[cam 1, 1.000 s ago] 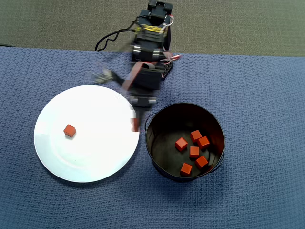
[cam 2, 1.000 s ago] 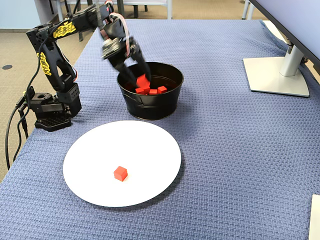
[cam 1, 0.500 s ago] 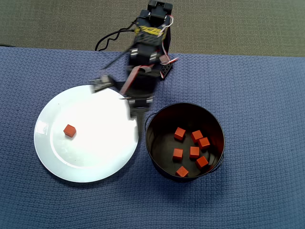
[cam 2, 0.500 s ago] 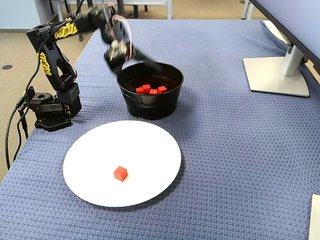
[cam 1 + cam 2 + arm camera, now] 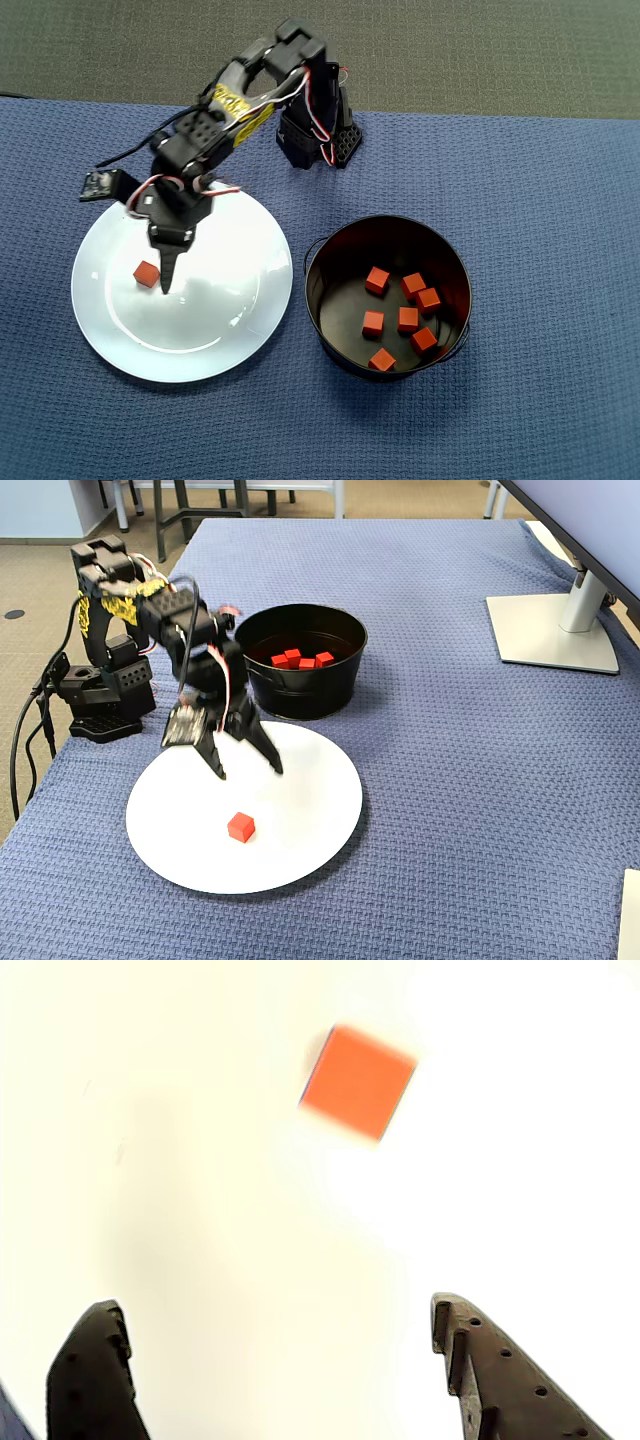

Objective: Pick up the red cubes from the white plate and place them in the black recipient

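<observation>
I hold my two-finger black gripper [image 5: 248, 769] wide open and empty above the large glossy white plate [image 5: 230, 330]. To grasp well, I should centre both jaws astride the small matte red-orange cube [image 5: 357, 1082], which sits rotated on the plate just ahead, then descend and close squarely. Seven identical cubes lie in the deep black metal pot [image 5: 330, 262] beside the plate.

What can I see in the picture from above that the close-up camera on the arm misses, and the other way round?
Only the overhead view shows the black pot with seven red cubes inside, the whole arm and the blue cloth. Only the wrist view shows, close up, the wide gap between the two dark fingers of the open end effector. Both show the lone red cube on the white plate.
</observation>
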Robot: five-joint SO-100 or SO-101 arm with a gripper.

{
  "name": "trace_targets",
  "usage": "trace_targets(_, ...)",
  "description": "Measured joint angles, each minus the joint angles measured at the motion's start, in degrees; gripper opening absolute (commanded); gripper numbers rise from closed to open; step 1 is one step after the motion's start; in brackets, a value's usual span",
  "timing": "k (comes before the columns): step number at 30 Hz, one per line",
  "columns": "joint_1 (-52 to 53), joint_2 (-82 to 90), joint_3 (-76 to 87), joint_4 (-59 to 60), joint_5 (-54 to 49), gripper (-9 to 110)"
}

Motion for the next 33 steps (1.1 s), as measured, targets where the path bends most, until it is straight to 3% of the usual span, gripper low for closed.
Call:
trace_targets(15,2.72,-18.19,-16.61,3.69,9.32,25)
trace_targets(27,3.78,-25.75,-25.4,6.94,10.28,23)
trace_targets(28,3.78,-25.84,-25.75,7.03,10.28,20)
trace_targets(30,3.78,-25.93,-26.28,7.12,10.28,0)
trace_targets(33,3.87,-25.93,-26.54,7.21,10.2,0)
